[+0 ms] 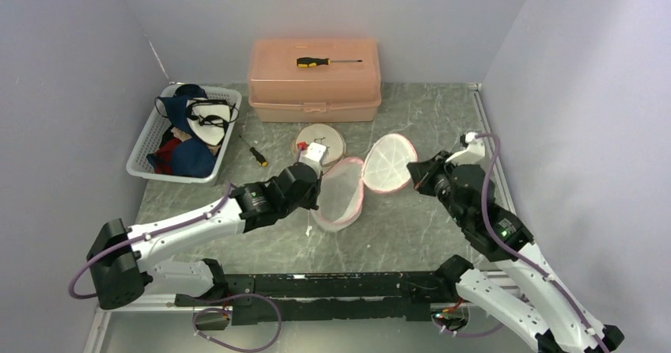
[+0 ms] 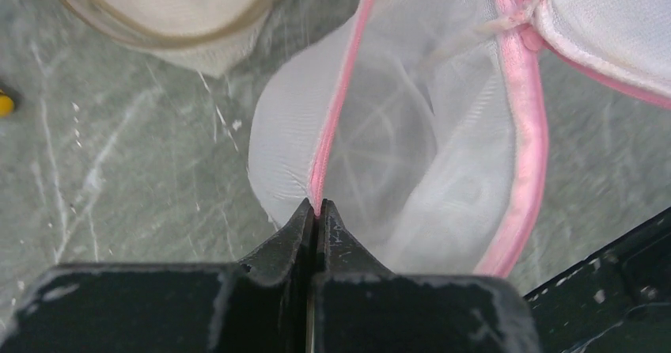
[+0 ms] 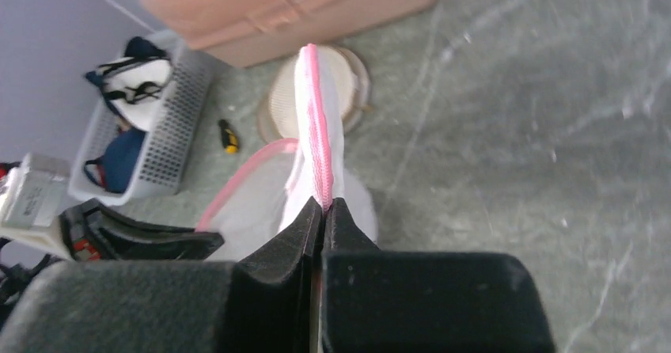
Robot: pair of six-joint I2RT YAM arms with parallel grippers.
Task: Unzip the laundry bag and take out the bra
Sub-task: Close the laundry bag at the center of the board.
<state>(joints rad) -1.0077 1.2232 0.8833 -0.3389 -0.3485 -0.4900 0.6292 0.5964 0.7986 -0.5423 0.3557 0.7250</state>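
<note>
A white mesh laundry bag (image 1: 342, 195) with pink zipper trim is held unzipped above the middle of the grey-green marbled counter (image 1: 411, 234), spread into two round halves joined at a narrow hinge. Its long axis runs diagonally, from the near-left half to the far-right half. The near-left half hangs with its mouth facing up. The far-right half has its round mesh face turned up.

The left tool (image 2: 317, 206) is pinched shut on the pink rim of the near-left half, at that half's left edge. The right tool (image 3: 324, 204) is pinched shut on the pink zipper edge of the far-right half, at its right side.

Just behind the bag, a round beige padded item (image 1: 320, 135) lies flat on the counter. A small screwdriver with a yellow and black handle (image 1: 258, 156) lies to its left.

Further back, a pink plastic lidded box (image 1: 314, 92) stands against the rear wall, with a longer yellow-handled screwdriver (image 1: 324, 62) on its lid. A white slatted plastic basket (image 1: 142, 159) of dark and white clothing sits against the left wall.

Bare counter lies between the bag and the arm bases, and between the bag and the right wall, where a metal rail runs along the counter's edge.
</note>
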